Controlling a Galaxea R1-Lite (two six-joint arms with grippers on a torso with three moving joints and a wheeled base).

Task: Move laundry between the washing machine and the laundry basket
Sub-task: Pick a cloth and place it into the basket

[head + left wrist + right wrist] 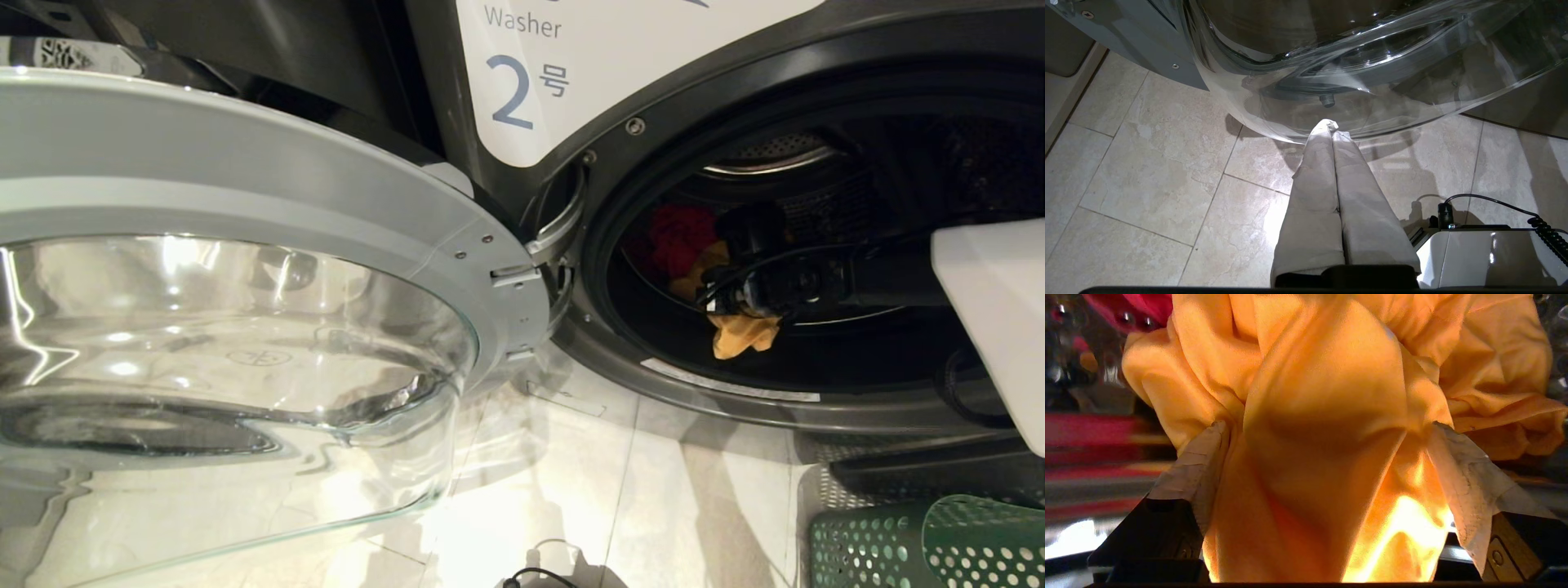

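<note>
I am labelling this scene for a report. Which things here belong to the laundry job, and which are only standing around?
Job:
washing machine, door open
yellow-orange garment, between the wide fingers of the right gripper
magenta-red garment, in the drum
laundry basket

Not in use:
left gripper, shut, over the floor
black cable

The dark grey front-loading washing machine marked 2 (718,90) stands ahead, its round glass door (245,327) swung open to the left. Inside its drum lie the yellow-orange cloth garment (741,333) and, behind it, the magenta-red cloth garment (679,235). The green perforated plastic laundry basket (931,543) sits on the floor, before the machine at right.
</note>
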